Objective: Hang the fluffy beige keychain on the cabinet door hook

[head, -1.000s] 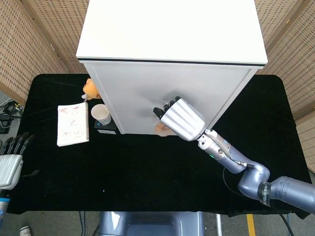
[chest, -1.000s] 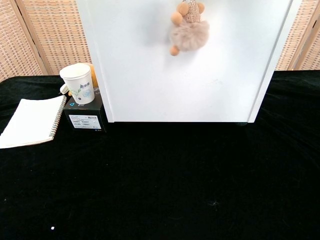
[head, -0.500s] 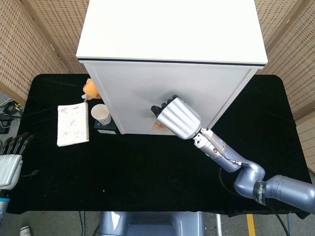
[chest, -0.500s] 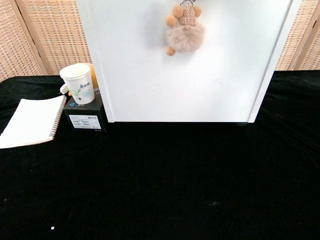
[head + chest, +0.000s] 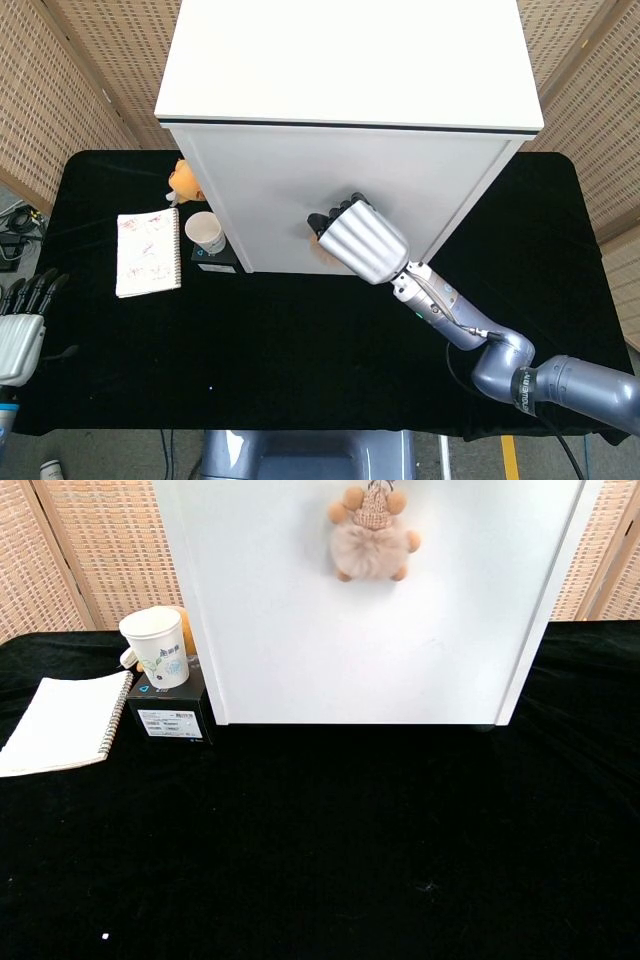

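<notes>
White cabinet door (image 5: 340,200), with the right robot hand (image 5: 362,240) raised against it, the fluffy beige keychain (image 5: 370,537) dangling just beneath; whether the fingers grip its ring cannot be told. The hook is hidden above the chest view, so release before the ring seats would likely drop the keychain to the table (image 5: 330,840). Left robot hand (image 5: 22,320) idles, fingers apart, far off at the table edge.

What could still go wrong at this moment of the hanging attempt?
The right hand hides the hook from the head view, and the chest view cuts off above the fluffy beige keychain, so the catch is unconfirmed; letting go may drop it. Pulling back, the fingers might snag the keychain off the cabinet door.
</notes>
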